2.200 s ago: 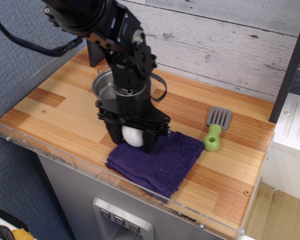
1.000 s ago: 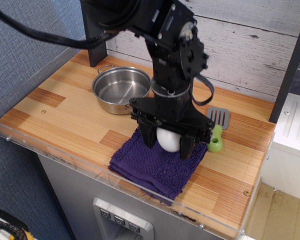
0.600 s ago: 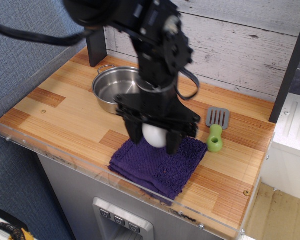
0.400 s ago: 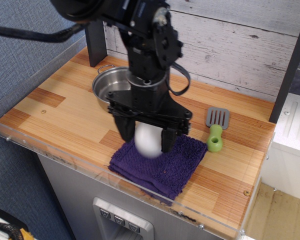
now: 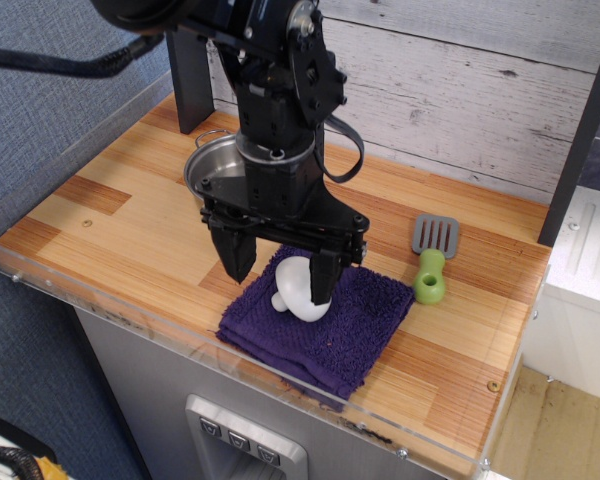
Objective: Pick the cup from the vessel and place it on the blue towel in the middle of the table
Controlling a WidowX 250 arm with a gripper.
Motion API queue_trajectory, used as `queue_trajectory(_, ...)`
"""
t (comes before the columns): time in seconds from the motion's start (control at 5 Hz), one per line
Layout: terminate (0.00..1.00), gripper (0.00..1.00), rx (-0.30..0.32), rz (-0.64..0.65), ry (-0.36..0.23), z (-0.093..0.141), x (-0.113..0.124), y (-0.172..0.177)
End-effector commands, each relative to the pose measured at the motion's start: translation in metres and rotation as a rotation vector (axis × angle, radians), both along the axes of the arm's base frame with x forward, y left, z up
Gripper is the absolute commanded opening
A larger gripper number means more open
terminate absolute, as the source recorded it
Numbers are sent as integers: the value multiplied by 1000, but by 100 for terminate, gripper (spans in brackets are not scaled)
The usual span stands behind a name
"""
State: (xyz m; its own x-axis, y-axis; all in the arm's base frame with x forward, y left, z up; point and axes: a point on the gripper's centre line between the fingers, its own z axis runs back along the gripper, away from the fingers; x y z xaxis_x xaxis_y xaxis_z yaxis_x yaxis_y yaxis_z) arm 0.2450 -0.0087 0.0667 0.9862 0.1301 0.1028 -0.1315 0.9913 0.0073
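The white cup [image 5: 300, 291] lies on the blue towel [image 5: 355, 318], tipped, with its small handle showing at its lower left. My gripper [image 5: 279, 272] is open just above it. The left finger stands clear of the cup and the right finger [image 5: 321, 281] is close against its right side. The steel vessel [image 5: 206, 171] stands behind the towel on the wooden table [image 5: 120, 225] and is mostly hidden by my arm. Only its left rim and one wire handle show.
A grey spatula with a green handle [image 5: 430, 265] lies right of the towel. A clear acrylic rim [image 5: 180, 335] runs along the table's front edge. A dark post [image 5: 190, 90] stands at the back left by the plank wall.
My gripper carried the cup left from over the towel's right part. The jaws have spread and the cup now rests on the towel instead of hanging between the fingers.
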Motion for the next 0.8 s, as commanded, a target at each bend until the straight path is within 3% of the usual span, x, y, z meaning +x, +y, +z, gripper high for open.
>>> queue_trajectory(0.0,0,100,-4,49,-146,74,21,14)
queue_trajectory(0.2,0,100,-39,49,-148,84,26,19)
queue_trajectory(0.4,0,100,19,52,-61,77,30,24)
queue_trajectory(0.6,100,100,19,52,-61,77,30,24)
